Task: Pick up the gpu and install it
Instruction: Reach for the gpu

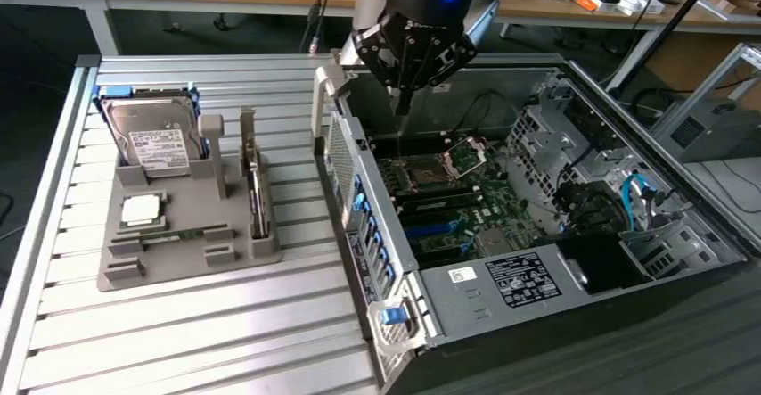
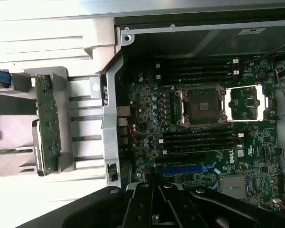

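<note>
Green board with a silver bracket at one end: the gpu [image 1: 252, 179] stands on its long edge in a slot of the grey holder [image 1: 178, 266], on the slatted table [image 1: 178, 341]. In the exterior view it is at about 8 o'clock from the gripper [image 1: 405, 101], well apart from it, and the hard drive [image 1: 155, 141] is at about 10 o'clock from the card, in the same holder. I judge the card to be light and stiff, but fragile: the small parts on its faces and the contact edge should not be squeezed. I think the best hold is on the bare upper edge near the middle, with the fingers across the thin board. The gripper hangs over the open computer case [image 1: 345, 159], above the motherboard [image 1: 500, 203]. Its fingers are closed together and they hold nothing; they touch nothing that I can see.
</note>
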Motion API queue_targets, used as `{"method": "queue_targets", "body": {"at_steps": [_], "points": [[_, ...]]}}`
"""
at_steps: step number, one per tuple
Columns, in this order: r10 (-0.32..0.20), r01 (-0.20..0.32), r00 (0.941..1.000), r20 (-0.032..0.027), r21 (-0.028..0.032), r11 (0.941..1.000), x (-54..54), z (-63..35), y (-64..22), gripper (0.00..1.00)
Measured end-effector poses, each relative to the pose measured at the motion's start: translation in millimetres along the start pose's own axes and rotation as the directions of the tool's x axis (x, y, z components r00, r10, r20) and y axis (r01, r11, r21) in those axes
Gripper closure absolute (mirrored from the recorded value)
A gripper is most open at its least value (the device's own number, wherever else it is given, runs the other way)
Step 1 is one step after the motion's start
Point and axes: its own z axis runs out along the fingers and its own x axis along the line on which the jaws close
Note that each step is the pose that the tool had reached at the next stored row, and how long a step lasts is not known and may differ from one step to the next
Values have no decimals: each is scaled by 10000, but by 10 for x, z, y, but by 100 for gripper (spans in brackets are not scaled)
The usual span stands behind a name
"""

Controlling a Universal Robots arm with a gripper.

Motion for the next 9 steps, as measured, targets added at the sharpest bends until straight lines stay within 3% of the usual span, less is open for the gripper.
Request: {"method": "queue_targets", "body": {"at_steps": [9], "points": [[0, 0, 10000, 0, 0, 10000, 41, -1, -3, 89]]}}
